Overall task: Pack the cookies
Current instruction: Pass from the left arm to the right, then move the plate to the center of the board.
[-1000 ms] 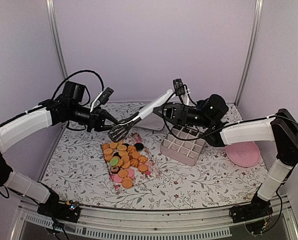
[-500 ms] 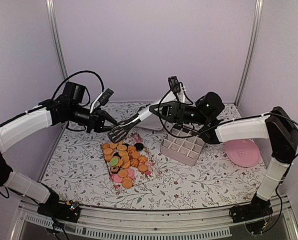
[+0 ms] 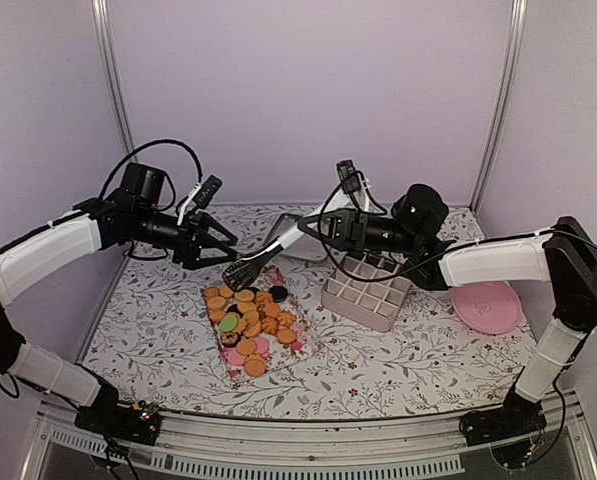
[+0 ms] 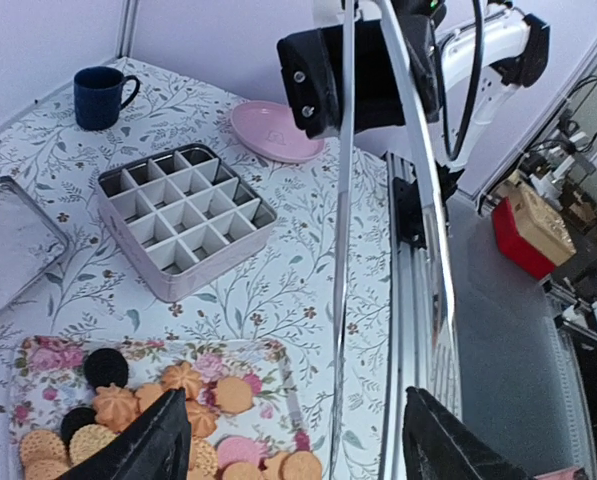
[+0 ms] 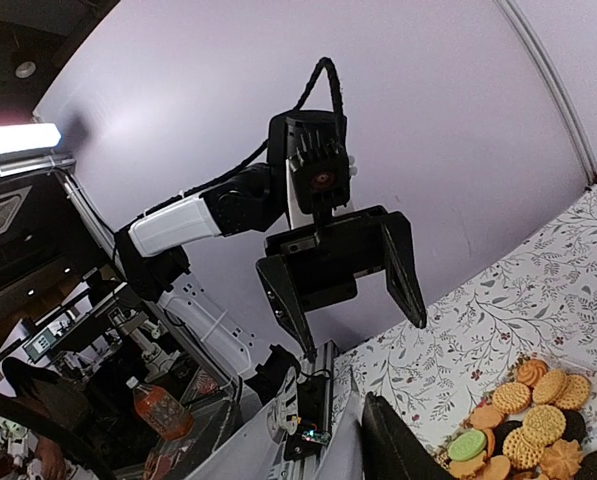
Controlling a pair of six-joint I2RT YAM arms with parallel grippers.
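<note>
The cookies [image 3: 248, 325], mostly orange with some dark, pink and one green, lie heaped on a flowered tray [image 3: 303, 352]. Above the tray's far end hang tongs [image 3: 263, 258] with a white handle and a dark slotted head. My right gripper [image 3: 325, 225] is shut on the handle. My left gripper [image 3: 221, 247] stands open just left of the tongs' head, touching nothing. In the left wrist view the tongs' arms [image 4: 340, 250] run up between my spread fingers [image 4: 148, 450] to the right gripper [image 4: 358, 70], above the cookies [image 4: 183, 385]. The right wrist view shows the left gripper [image 5: 353, 305] open.
A pale partitioned box [image 3: 366, 293] stands right of the tray, its cells empty [image 4: 183, 215]. A pink plate [image 3: 486, 306] lies at the right. A dark blue mug [image 4: 100, 97] and a clear tray [image 4: 13, 250] sit toward the back.
My left gripper has let go of the tongs and opened wide. My right gripper has closed on the handle, and the tongs' head has dipped a little toward the tray.
</note>
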